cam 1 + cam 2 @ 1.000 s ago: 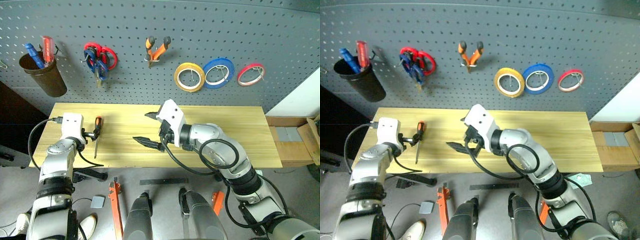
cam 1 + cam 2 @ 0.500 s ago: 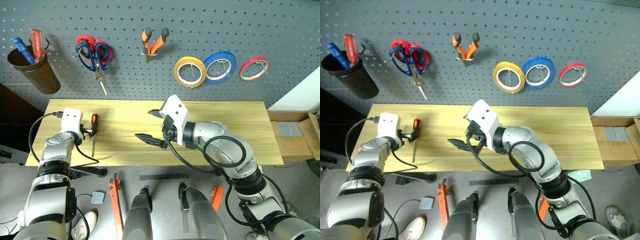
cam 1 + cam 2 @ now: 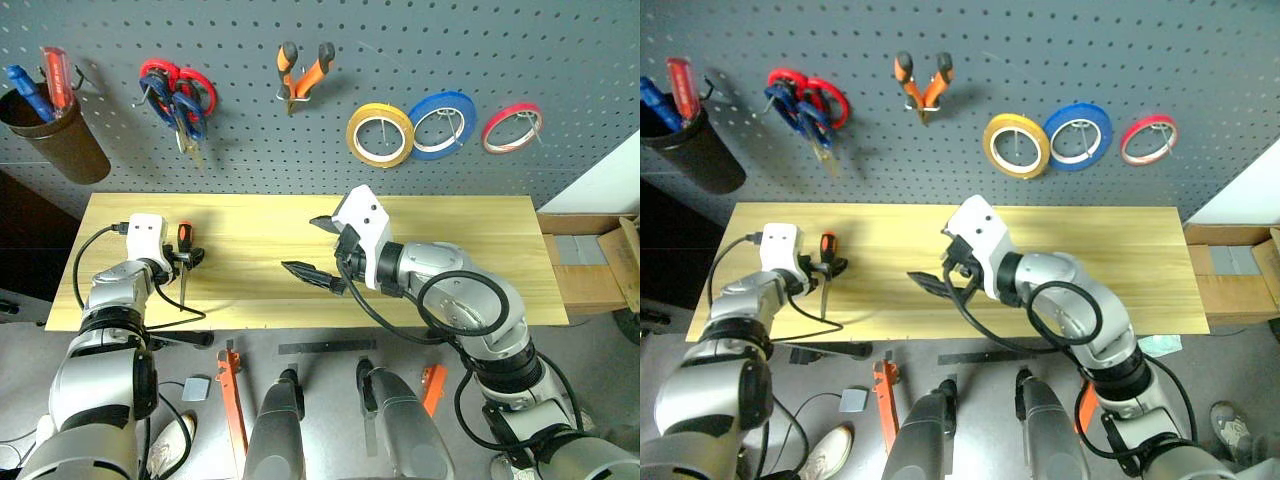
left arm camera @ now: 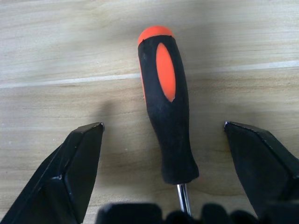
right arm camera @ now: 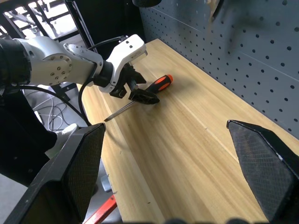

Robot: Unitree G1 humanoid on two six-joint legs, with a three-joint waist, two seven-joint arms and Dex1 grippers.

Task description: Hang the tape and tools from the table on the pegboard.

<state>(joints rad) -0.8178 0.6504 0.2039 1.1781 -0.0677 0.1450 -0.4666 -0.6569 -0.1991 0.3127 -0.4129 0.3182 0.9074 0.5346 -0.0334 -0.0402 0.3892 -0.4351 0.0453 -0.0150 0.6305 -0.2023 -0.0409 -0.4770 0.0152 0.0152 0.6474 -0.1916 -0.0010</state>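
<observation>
Left gripper [image 4: 163, 186] open wide astride screwdriver [image 4: 164, 102] handle, no contact. Risk: uneven closure rolls round handle across table [image 3: 450, 235]. Right gripper [image 3: 318, 248] spread wide, empty.

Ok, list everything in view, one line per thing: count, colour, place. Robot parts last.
screwdriver: 1, orange-and-black handle, lying on the table's left part, between the left gripper's fingers
table: 1, light yellow wood, below the pegboard
pegboard: 1, dark grey, on the wall
pliers: 1, orange-and-black handles, hung on pegboard
scissors: 2 it seems, red and blue handles, hung overlapping
yellow tape: 1, hung
blue tape: 1, hung
red tape: 1, hung
cup: 1, brown, holding red and blue tools
left gripper: 1, black fingers, open around the screwdriver
right gripper: 1, open, above the table
</observation>
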